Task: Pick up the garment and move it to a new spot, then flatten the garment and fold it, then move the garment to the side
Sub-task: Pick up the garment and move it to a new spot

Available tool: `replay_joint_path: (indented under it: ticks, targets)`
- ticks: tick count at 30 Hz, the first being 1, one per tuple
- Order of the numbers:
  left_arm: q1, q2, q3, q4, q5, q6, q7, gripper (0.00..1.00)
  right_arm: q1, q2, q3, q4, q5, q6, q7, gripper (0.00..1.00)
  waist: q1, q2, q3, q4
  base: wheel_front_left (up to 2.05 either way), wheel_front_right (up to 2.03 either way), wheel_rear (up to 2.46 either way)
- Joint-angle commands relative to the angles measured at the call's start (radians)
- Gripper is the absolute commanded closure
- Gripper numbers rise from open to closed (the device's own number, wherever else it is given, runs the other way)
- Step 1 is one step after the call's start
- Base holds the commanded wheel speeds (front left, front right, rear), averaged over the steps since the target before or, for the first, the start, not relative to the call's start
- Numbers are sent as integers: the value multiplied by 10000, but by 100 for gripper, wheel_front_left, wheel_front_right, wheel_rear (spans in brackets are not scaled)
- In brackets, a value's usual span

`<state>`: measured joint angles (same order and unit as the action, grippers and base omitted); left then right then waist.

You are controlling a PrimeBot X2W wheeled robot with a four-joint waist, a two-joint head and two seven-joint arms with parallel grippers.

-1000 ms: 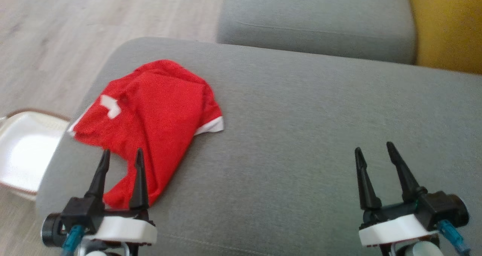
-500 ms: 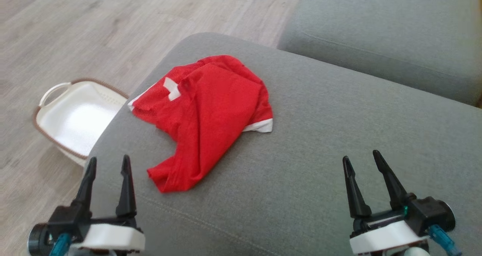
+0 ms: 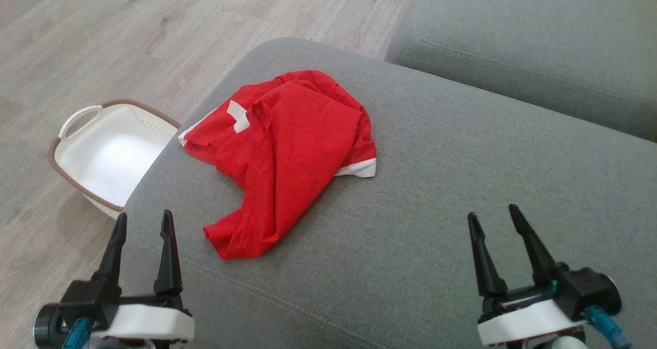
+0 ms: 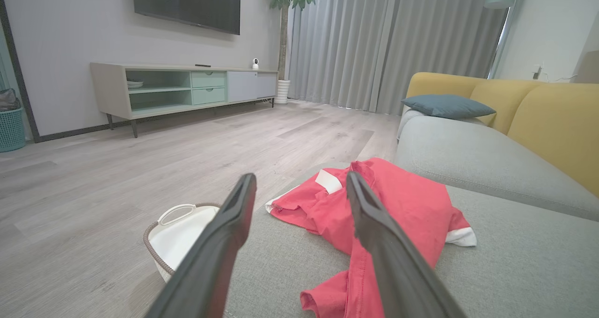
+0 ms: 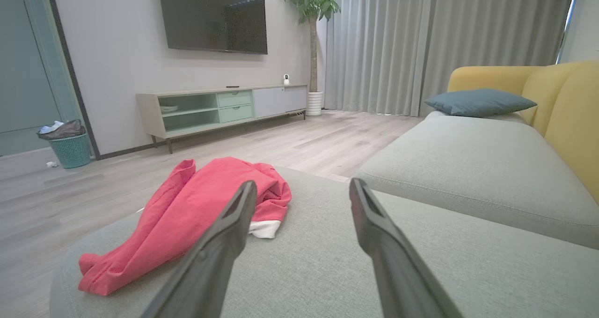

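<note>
The garment point(image 3: 287, 154) is a red shirt with white trim, crumpled on the left part of a grey ottoman point(image 3: 436, 195). It also lies ahead in the left wrist view as the garment point(image 4: 402, 205), and left of centre in the right wrist view as the garment point(image 5: 196, 205). My left gripper point(image 3: 143, 221) hovers open at the ottoman's near left corner, short of the shirt's lower tip. My right gripper point(image 3: 491, 213) is open over bare cushion, well to the right of the shirt. Neither holds anything.
A white basket point(image 3: 102, 154) with a brown rim stands on the wood floor left of the ottoman. A grey sofa seat point(image 3: 539, 46) with a yellow back point(image 4: 552, 121) lies beyond. Far off are a TV stand point(image 5: 224, 107), a plant and curtains.
The camera has swung left, so the shirt and ottoman now sit further right in the picture and the basket shows fully. Both grippers stay open and the shirt lies as before.
</note>
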<state>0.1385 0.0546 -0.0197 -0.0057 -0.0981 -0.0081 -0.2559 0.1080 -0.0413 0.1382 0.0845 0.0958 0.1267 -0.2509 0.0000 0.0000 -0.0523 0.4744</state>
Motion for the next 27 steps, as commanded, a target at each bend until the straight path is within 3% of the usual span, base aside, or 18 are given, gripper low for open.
replay_joint_path:
  ticks: [1,14,18,22,27]
  targets:
    - [-601,-42,341,-331,-37,-32,-59,0,-551,-89,57,-296,8,40,-109,0,0,0,35,-26,0,0,0]
    - [-2661,236,627,801,83,-737,-59,0,-985,-89,-1368,-816,-657,40,-109,0,0,0,1713,-370,0,0,0]
    - [-4010,626,309,2102,-33,-1020,-50,0,-1343,-89,-2172,-1173,-1176,40,-109,0,0,0,2637,-461,0,0,0]
    - [-5564,1083,-256,3662,-289,-1172,411,0,-1691,-89,-2892,-1504,-1595,40,-109,0,0,0,3421,-523,0,0,0]
    - [-7218,1770,-1780,5337,-1290,-1220,1268,0,-2059,-89,-3380,-1731,-1940,40,-98,0,0,0,4003,-687,0,0,0]
